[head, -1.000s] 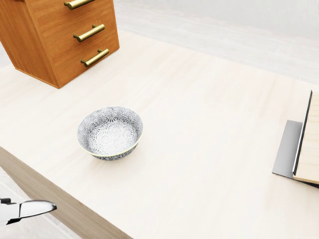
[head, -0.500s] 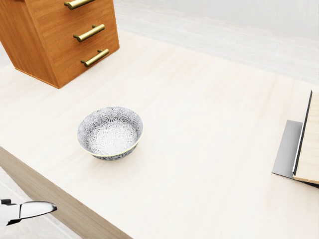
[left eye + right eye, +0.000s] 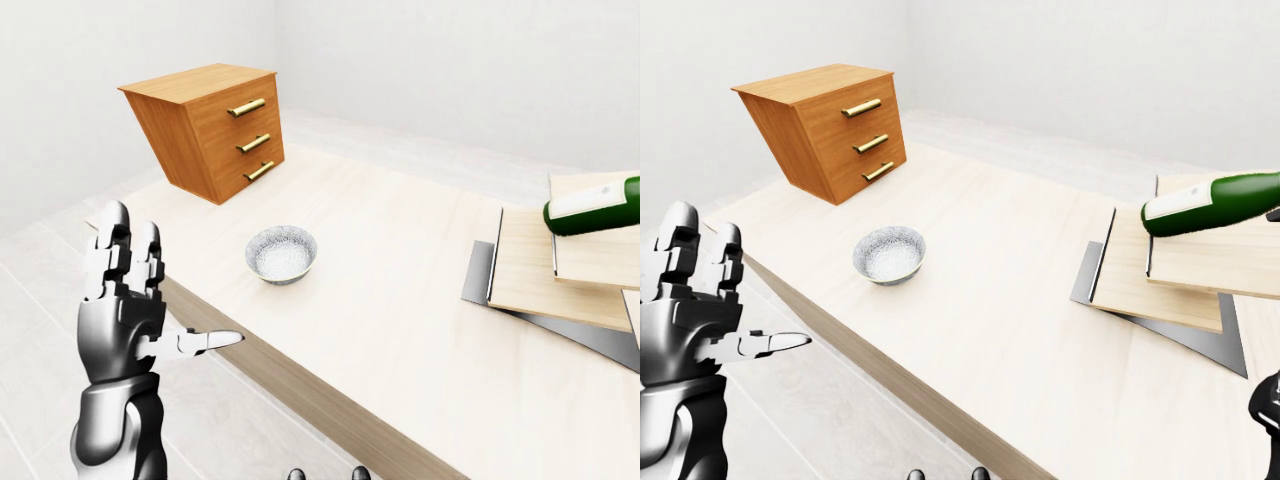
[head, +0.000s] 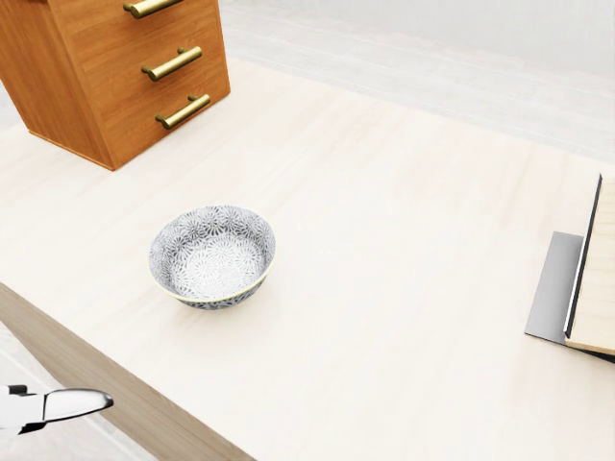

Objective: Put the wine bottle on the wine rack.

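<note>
Bottle (image 3: 1210, 203), dark green with pale label, lies tilted over rack (image 3: 1170, 265).

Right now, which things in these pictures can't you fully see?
- Wine bottle: its neck end is cut off by the right edge of both eye views.
- Right hand: only a dark sliver shows at the right-eye view's edge; its fingers are out of sight.
- Wine rack: not recognisable anywhere.

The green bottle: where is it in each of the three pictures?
Left-eye view: bottle at the right edge, lying across the wooden boards.
Right-eye view: upper right, above the same boards.
Head view: not in it.
Shared landmark: the patterned bowl, left of centre in every view.
</note>
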Tool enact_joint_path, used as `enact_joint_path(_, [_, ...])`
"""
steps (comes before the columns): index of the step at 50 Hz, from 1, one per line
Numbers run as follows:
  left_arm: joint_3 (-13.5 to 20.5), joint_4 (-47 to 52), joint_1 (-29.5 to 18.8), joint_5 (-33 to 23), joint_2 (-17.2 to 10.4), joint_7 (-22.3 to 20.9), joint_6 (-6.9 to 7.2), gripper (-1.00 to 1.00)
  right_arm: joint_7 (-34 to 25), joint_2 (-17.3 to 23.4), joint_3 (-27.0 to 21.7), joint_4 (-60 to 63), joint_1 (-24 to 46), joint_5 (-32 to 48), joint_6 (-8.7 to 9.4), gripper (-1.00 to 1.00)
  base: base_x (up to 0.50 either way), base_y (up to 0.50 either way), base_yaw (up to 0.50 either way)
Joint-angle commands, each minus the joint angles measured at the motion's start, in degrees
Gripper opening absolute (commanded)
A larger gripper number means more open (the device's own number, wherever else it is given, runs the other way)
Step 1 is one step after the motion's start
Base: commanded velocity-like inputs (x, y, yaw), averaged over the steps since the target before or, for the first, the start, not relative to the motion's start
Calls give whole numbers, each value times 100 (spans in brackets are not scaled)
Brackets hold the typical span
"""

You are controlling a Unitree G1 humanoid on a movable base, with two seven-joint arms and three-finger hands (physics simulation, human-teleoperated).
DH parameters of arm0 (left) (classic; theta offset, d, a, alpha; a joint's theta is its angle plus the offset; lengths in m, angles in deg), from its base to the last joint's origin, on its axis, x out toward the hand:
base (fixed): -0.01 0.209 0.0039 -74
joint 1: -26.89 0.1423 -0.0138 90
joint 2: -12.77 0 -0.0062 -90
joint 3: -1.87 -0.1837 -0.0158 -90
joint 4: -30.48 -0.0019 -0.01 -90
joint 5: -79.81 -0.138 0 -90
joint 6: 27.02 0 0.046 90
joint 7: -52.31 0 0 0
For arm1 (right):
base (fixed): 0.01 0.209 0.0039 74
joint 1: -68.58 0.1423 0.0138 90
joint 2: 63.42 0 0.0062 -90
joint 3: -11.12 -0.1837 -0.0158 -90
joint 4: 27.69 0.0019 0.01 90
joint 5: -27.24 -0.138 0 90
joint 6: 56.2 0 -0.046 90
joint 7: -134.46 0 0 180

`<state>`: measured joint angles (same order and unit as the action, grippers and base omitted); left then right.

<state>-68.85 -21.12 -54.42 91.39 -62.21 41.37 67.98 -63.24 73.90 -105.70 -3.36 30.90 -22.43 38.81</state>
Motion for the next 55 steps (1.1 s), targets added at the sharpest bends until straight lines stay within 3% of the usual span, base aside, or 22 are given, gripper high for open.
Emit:
enact_joint_path(1, [-11,-72,-20,-11,-9,1,0,100,10,-270,259,-479,-222,253,-1,-100,0,0,0])
enact_joint_path(25, [-17,-65,-33,21,-21,15,0,100,284,-239,144,-640,-295,284,-1,-100,0,0,0])
enact_joint_path(32, [9,-13,-34,48,-32,20,0,100,614,-183,59,-719,-311,238,-1,-100,0,0,0])
enact_joint_path(55, [-17,28,4,33,-11,14,0,100,633,120,-109,-790,-805,-3,-1,-100,0,0,0])
